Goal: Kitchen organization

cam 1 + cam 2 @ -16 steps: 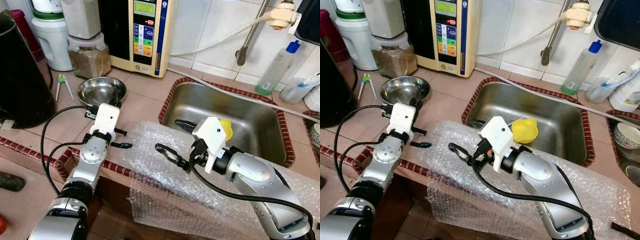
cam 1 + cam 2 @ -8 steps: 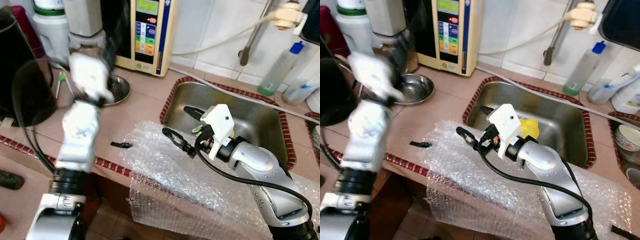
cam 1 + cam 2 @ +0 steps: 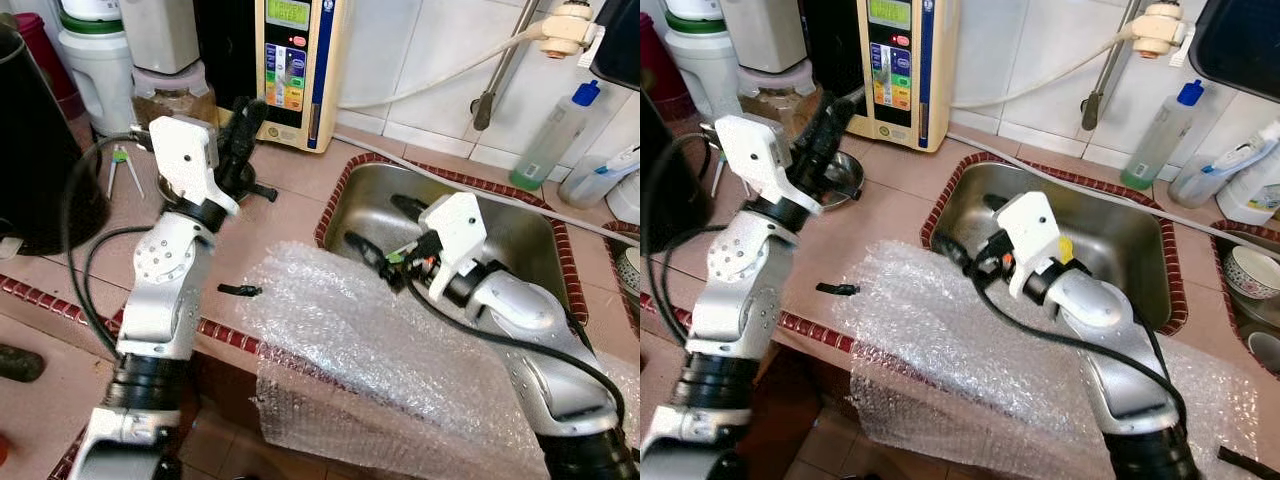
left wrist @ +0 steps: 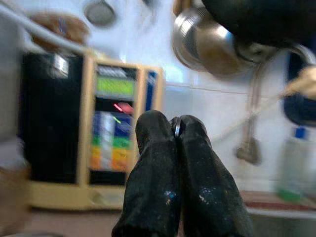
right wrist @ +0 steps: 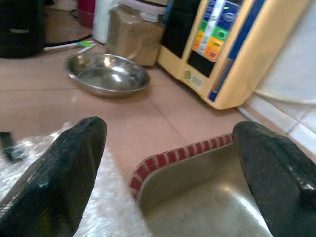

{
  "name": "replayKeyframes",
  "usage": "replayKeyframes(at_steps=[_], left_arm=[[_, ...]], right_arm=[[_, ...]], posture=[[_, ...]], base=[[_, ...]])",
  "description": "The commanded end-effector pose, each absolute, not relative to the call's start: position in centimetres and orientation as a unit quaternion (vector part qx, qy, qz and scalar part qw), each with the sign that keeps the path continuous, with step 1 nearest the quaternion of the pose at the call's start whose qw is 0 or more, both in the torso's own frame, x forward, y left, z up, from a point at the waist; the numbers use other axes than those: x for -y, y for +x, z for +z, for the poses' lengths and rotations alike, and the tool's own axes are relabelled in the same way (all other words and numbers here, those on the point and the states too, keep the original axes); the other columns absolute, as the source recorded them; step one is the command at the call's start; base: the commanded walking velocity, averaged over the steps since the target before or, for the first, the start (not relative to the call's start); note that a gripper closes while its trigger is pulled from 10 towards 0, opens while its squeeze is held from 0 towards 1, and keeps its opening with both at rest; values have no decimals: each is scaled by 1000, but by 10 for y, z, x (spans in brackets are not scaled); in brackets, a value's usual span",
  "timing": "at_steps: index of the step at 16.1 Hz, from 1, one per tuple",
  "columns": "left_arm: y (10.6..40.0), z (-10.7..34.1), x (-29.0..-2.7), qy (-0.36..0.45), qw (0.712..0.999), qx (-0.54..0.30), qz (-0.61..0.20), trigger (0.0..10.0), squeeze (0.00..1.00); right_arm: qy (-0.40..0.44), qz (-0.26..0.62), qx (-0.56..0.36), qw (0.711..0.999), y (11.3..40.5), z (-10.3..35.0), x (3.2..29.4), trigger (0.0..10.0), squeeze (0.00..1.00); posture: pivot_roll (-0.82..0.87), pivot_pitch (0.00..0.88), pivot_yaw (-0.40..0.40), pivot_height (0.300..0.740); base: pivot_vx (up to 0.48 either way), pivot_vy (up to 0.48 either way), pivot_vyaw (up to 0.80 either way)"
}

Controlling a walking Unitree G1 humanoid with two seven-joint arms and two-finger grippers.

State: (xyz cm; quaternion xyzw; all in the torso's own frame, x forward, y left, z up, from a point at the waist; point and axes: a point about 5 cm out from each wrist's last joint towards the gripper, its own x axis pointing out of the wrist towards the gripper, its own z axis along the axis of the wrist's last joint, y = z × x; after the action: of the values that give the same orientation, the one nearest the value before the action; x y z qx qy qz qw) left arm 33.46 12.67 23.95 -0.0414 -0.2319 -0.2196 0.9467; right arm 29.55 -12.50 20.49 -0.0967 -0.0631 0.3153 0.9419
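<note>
The steel bowl [image 5: 106, 74] sits on the tiled counter [image 3: 290, 205] to the left of the sink [image 3: 510, 245], just in front of the yellow-and-black appliance [image 3: 290, 60]. It appears to be the likeliest thing to tidy.

The left gripper [image 3: 245, 125] is raised above the bowl with its fingers [image 4: 170, 182] pressed together and holding nothing. It would need to spread them and come down squarely on the rim.

The right gripper [image 3: 385, 235] hangs at the sink's near-left edge, its fingers [image 5: 69, 168] spread wide and empty.

A sheet of bubble wrap [image 3: 370, 350] covers the near counter and drapes over the edge; it could snag a low finger. A small black piece [image 3: 240, 290] lies just left of the wrap. The jar [image 3: 170, 95], the tongs [image 3: 120, 165] and the black kettle [image 3: 40, 160] crowd the bowl's far and left sides.
</note>
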Motion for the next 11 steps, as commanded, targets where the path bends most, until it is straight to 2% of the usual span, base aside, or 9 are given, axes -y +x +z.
replayKeyframes(at_steps=[1,2,4,5,6,8,11], left_arm=[[327,237,-111,-68,936,211,-272,0,0],[325,235,-108,-74,934,206,-283,0,0],[316,226,-92,-97,920,177,-335,0,0],[311,222,-83,-108,911,164,-364,0,0],[308,221,-79,-118,905,156,-377,0,0],[301,219,-66,-139,890,142,-411,0,0],[296,221,-60,-140,883,142,-426,0,0]], right_arm=[[-74,270,81,956,303,213,136,10000,0],[-54,255,83,962,306,215,139,10000,0],[70,204,79,973,318,220,149,10000,0],[144,183,76,969,324,222,152,10000,0],[176,176,75,966,326,223,153,10000,0],[299,152,55,940,334,220,151,10000,0],[391,133,31,910,342,218,146,10000,0]], posture=[[-9,54,-93,740],[-9,54,-93,740],[-8,55,-93,740],[-9,57,-92,740],[-8,57,-92,740],[-8,59,-92,740],[-6,62,-91,740]], base=[[0,0,0],[0,0,0],[0,0,0],[0,0,0],[0,0,0],[0,0,0],[0,0,0]])
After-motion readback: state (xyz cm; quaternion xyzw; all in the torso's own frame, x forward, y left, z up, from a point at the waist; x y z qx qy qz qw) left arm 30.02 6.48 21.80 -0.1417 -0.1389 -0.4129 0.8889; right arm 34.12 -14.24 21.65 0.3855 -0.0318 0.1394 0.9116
